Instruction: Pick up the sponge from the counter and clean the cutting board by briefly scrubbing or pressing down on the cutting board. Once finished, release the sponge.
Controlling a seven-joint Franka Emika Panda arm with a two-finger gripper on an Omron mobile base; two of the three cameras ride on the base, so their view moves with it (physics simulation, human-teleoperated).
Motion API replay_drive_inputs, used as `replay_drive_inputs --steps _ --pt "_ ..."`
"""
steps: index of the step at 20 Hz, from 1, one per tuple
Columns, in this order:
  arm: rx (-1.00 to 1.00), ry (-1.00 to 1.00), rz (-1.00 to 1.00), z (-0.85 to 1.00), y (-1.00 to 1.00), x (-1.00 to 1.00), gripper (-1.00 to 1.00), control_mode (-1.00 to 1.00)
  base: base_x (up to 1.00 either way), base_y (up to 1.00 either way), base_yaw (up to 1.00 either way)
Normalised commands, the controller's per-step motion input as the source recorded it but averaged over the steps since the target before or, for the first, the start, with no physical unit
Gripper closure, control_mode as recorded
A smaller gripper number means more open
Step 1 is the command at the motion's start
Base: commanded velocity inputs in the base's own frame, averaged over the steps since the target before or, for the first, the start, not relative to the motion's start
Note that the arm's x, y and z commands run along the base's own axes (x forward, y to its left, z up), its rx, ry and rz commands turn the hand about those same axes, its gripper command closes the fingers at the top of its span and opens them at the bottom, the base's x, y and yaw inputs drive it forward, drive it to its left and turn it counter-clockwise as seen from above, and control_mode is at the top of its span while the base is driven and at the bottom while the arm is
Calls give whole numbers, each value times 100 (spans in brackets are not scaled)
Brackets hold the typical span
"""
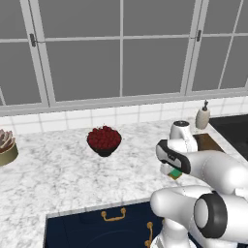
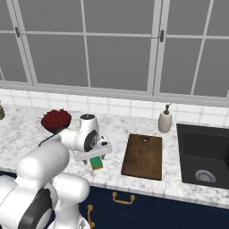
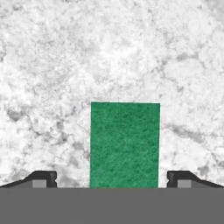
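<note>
The sponge [image 3: 125, 144], a green rectangle with a yellow underside, lies flat on the marbled counter [image 3: 109, 52]. My gripper [image 3: 112, 178] points straight down at it, open, with one fingertip [image 3: 41, 178] on each side of the sponge and a gap between each tip and the sponge. From the right base view, the sponge [image 2: 96, 163] peeks out under the hand [image 2: 91, 152], near the counter's front edge. The dark brown cutting board [image 2: 143, 155] lies to the sponge's right, bare. In the left base view the sponge [image 1: 175, 173] shows just below the hand, and a corner of the cutting board [image 1: 208, 141] sits behind the arm.
A dark bowl of red fruit [image 2: 56, 120] stands behind and left of the hand. A soap bottle [image 2: 165, 120] stands by the wall behind the board. A black sink [image 2: 203, 154] lies right of the board. A potted plant [image 1: 6, 145] sits at the far left.
</note>
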Motion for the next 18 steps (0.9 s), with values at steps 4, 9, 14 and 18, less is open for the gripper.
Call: replay_drive_inputs --steps 4,9,14,18 --pt "0 0 0 -32 -3 4 -100 -100 0 0 0" --pt "0 0 0 -25 -9 9 -100 -100 0 0 0" --pt "0 0 0 -27 0 0 -100 -100 0 0 0" --pt "3 0 0 -11 0 0 100 -100 0 0 0"
